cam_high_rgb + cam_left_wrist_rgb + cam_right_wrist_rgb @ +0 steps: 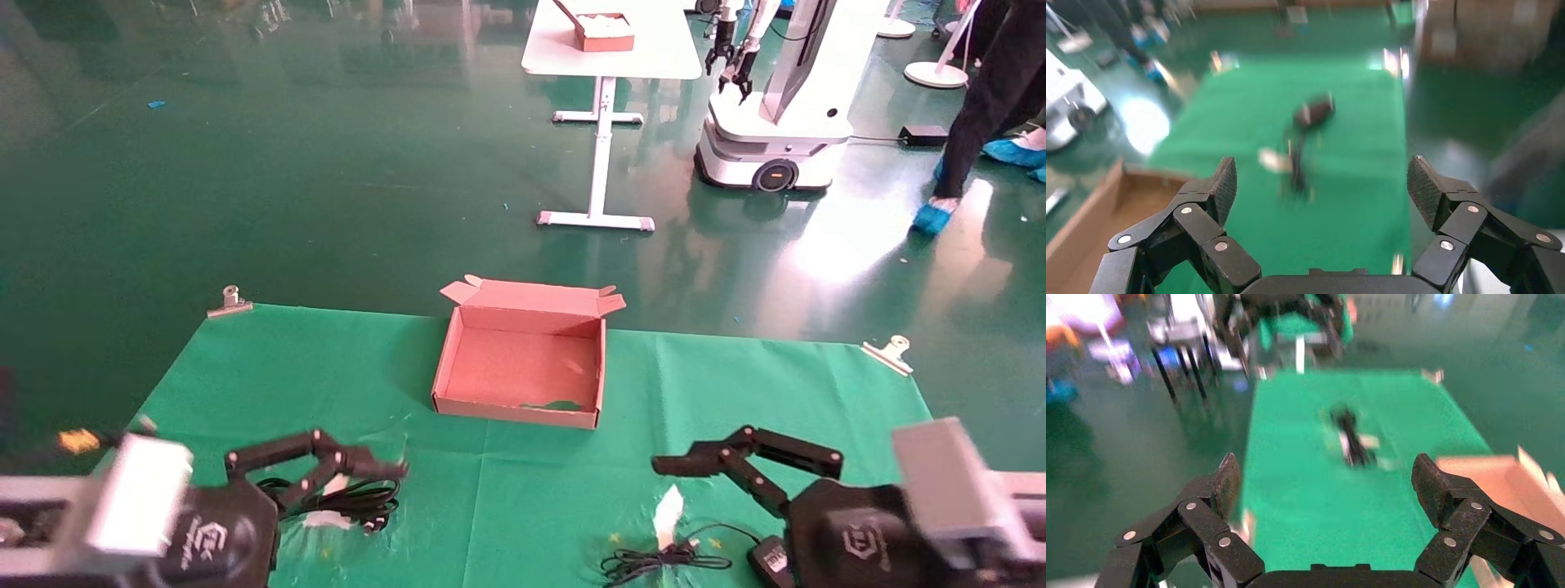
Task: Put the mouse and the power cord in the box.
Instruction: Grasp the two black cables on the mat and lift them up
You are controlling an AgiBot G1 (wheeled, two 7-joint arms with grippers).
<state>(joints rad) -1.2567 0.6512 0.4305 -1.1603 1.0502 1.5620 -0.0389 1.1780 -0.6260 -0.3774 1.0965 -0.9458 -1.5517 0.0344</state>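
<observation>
The open pinkish-brown box [447,367] lies empty at the table's middle, its lid flap folded back. The coiled black power cord [359,500] rests at the near left, just under my left gripper [368,476], which hangs open above it with nothing held. Near the right front edge, the black mouse [766,559] is partly hidden by my right gripper [678,472], also open and empty; its thin cable bundle [662,560] lies beside it. The left wrist view shows the mouse [1313,113] far off; the right wrist view shows the power cord [1352,440] far off.
A green cloth [523,506] covers the table, held by metal clips [230,301] at the far corners. White paper scraps [668,514] lie near the cables. Beyond the table stand a white desk [601,61], another robot [776,114] and a person [981,106].
</observation>
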